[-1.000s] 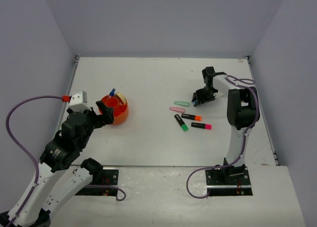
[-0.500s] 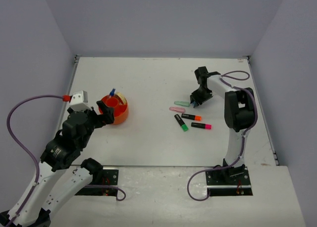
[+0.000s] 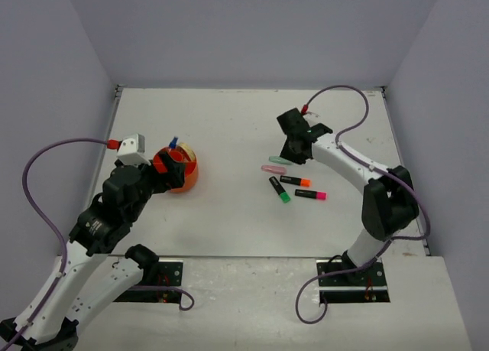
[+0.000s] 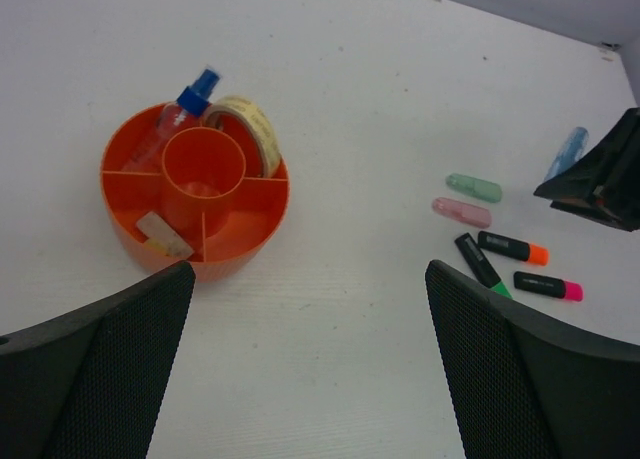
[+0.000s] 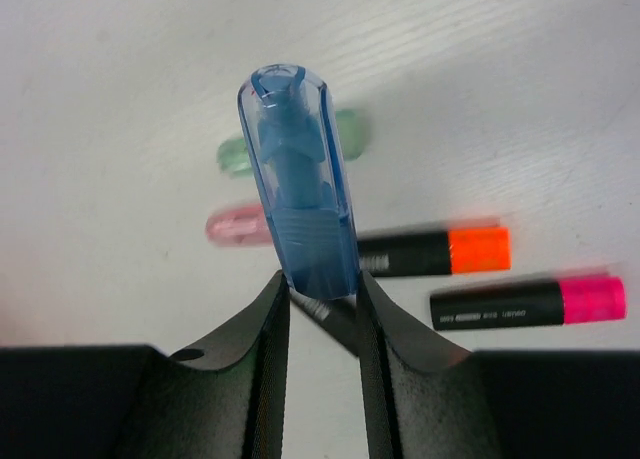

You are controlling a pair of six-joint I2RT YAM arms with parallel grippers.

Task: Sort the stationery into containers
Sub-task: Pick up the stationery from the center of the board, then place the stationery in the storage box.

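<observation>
My right gripper (image 5: 318, 284) is shut on a translucent blue bar (image 5: 300, 179) and holds it above the table, over the pastel green bar (image 3: 278, 160) and pink bar (image 3: 273, 169). Just nearer lie three black highlighters with green (image 3: 280, 190), orange (image 3: 296, 182) and pink (image 3: 311, 194) ends. The round orange tub (image 4: 130, 244) sits at the left, holding a blue-capped bottle (image 4: 190, 99), a band ring (image 4: 250, 129) and a tan cube (image 4: 165, 235). My left gripper (image 4: 310, 309) hangs open beside the tub's near side, with nothing between its fingers (image 4: 110, 369).
Grey walls close off the table on the left, far and right sides. A purple cable (image 3: 340, 91) arcs over the far right of the table behind the right arm. Bare white tabletop (image 3: 229, 206) lies between the tub and the highlighters.
The right arm has swung left and stretched out, carrying the blue bar over the pastel bars. The left arm has shifted slightly toward the tub. Both grippers keep their state.
</observation>
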